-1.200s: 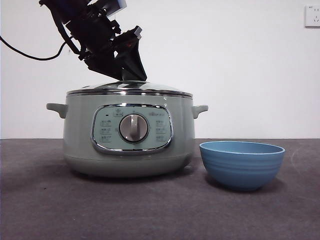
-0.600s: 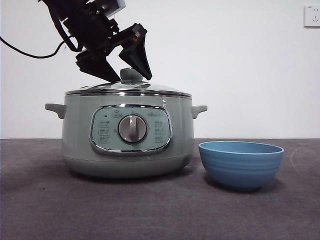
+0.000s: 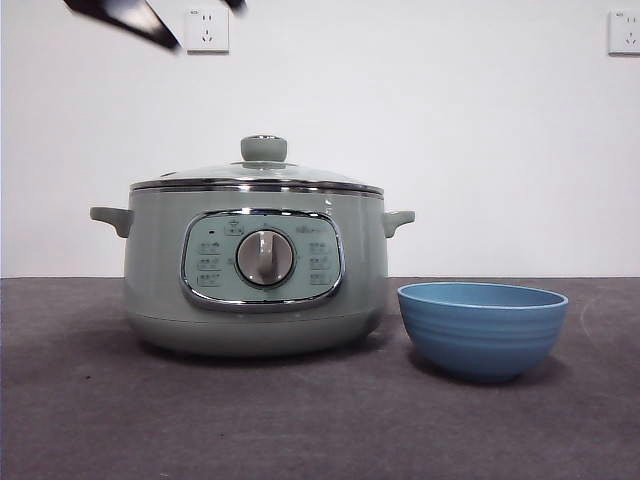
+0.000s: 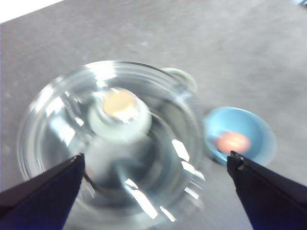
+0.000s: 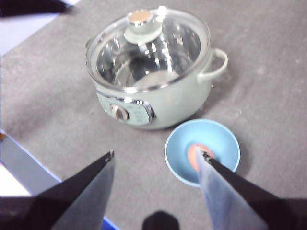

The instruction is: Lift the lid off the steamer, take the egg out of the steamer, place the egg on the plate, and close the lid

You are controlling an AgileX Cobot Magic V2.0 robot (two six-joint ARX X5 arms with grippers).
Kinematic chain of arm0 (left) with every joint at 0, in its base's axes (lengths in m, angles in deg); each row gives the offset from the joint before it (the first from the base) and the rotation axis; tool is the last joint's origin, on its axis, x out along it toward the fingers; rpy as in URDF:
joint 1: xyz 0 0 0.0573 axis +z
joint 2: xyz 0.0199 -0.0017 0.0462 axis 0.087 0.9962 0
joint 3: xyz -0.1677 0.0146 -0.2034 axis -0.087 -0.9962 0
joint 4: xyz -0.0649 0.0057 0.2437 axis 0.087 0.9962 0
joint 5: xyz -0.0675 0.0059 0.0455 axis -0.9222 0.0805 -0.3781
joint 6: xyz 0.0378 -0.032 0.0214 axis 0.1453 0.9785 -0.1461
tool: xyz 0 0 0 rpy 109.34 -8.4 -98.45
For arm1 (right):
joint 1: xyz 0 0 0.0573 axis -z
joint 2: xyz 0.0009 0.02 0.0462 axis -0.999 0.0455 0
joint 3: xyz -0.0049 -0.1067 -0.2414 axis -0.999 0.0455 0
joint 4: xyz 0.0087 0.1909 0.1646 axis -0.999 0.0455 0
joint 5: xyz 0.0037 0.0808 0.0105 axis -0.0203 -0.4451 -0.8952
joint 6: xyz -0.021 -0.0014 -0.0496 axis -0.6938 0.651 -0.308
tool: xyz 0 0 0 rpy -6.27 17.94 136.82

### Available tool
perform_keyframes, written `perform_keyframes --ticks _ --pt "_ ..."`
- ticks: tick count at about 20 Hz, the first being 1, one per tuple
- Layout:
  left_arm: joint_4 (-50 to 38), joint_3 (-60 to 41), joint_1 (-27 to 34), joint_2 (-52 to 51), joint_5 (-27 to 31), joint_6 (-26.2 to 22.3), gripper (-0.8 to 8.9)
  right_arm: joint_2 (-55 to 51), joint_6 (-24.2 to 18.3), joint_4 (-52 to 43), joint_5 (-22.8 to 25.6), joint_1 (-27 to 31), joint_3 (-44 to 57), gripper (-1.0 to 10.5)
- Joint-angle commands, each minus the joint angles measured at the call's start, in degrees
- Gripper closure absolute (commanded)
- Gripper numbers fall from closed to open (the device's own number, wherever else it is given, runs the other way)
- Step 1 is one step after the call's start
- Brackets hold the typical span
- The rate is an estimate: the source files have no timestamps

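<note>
The pale green steamer [image 3: 255, 270] stands on the grey table with the glass lid [image 3: 258, 175] shut on it, its knob [image 3: 263, 148] free. The blue plate [image 3: 482, 325] stands just right of it. The egg [image 5: 195, 152] lies in the plate; it also shows in the left wrist view [image 4: 232, 141]. My left gripper [image 4: 156, 157] is open and empty, high above the lid [image 4: 115, 143]; in the front view only its black fingertips [image 3: 150, 28] show at the top left. My right gripper [image 5: 157, 154] is open and empty, high above the table in front of the steamer [image 5: 158, 103] and plate [image 5: 204, 151].
Two wall sockets [image 3: 206, 30] [image 3: 624, 32] are on the white wall behind. The table's front edge [image 5: 29, 165] shows in the right wrist view. A dark arm part [image 5: 29, 5] shows beyond the steamer.
My left gripper opened off the lid's knob and rose up and left, almost out of the front view. The lid stays on the steamer.
</note>
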Motion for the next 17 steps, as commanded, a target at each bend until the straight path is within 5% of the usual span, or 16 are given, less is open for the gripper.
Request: perform_keyframes --ticks 1,3,5,17 --pt "5.3 -0.5 -0.1 -6.4 -3.7 2.4 3.81 0.0 -0.3 1.1 -0.2 -0.1 0.3 6.6" --pt "10.0 -0.5 -0.1 -11.6 -5.4 2.6 6.12 0.0 -0.3 2.7 -2.3 -0.1 0.3 6.8" --pt "13.9 -0.5 -0.1 -15.6 -6.0 2.6 8.36 0.0 -0.2 4.0 -7.3 -0.1 0.3 9.2" --pt "21.9 -0.5 -0.1 -20.5 -5.8 2.5 8.17 0.0 -0.2 4.7 -8.9 -0.1 0.3 9.5"
